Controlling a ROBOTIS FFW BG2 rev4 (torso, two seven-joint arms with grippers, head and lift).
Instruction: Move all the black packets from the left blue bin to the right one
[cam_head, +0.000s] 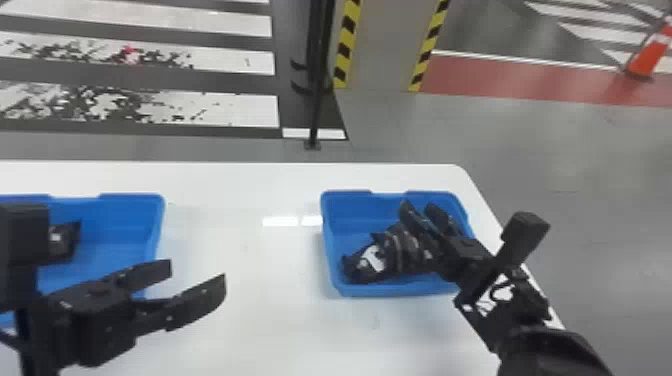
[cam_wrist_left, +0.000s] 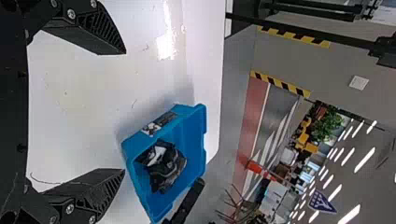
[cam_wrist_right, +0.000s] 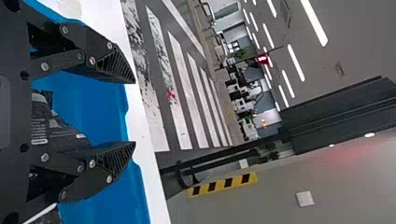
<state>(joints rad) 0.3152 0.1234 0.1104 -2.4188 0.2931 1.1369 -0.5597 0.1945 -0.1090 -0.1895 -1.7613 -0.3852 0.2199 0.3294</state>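
Note:
In the head view my left gripper (cam_head: 198, 272) stands open over the table beside the left blue bin (cam_head: 122, 217), where a black packet (cam_head: 70, 240) lies at the left. My right gripper (cam_head: 419, 205) is over the right blue bin (cam_head: 407, 289), above a heap of black packets (cam_head: 367, 262). The left wrist view has my left gripper (cam_wrist_left: 124, 112) with widely parted fingers, and farther off the right bin (cam_wrist_left: 194, 135) with packets (cam_wrist_left: 163, 165) inside. Seen from the right wrist, my right gripper (cam_wrist_right: 135, 113) is open with nothing between its fingertips; packets (cam_wrist_right: 56, 128) lie close beneath it.
Both bins stand on a white table (cam_head: 240, 200), with bare tabletop between them. The table's right edge runs just beyond the right bin, under the right arm. Past the far edge, a dark post (cam_head: 316, 75) and a yellow-and-black striped pillar (cam_head: 382, 45) stand on the floor.

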